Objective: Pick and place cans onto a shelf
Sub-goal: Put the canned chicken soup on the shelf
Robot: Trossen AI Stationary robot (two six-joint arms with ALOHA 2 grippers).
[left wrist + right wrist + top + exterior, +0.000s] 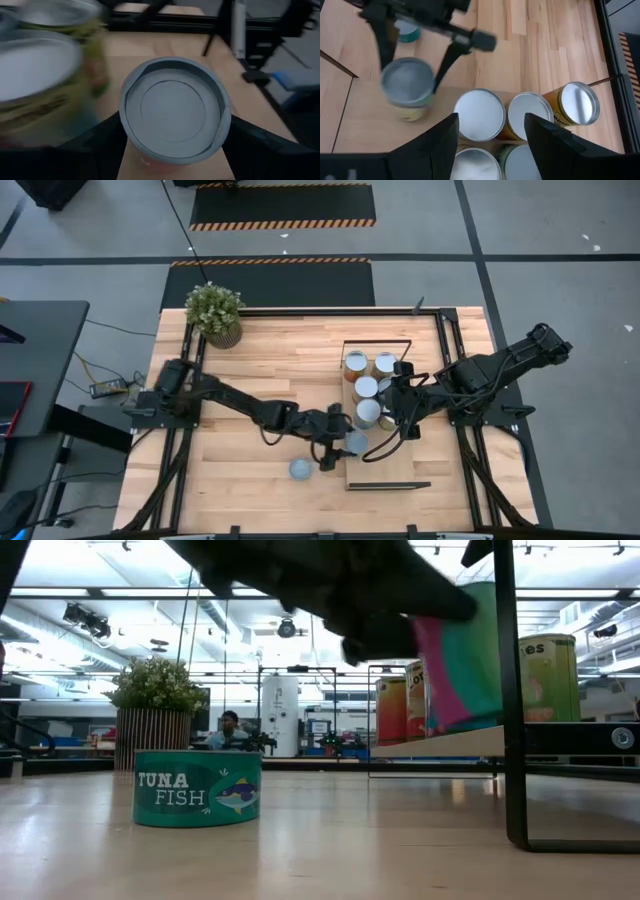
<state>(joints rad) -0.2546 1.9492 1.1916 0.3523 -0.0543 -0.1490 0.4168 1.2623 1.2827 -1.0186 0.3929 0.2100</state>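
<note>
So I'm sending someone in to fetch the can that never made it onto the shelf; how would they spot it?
Start at the wooden table and find the light-wood shelf on its right half, where the other cans cluster. The can you want sits alone on the bare tabletop just left of the shelf, near the front edge. It is short and flat, with a teal label reading TUNA FISH, unlike the taller cans.

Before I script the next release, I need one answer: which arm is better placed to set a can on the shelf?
Left. The left gripper holds a can at the shelf edge; the right gripper hovers partly open over the placed cans.
</note>
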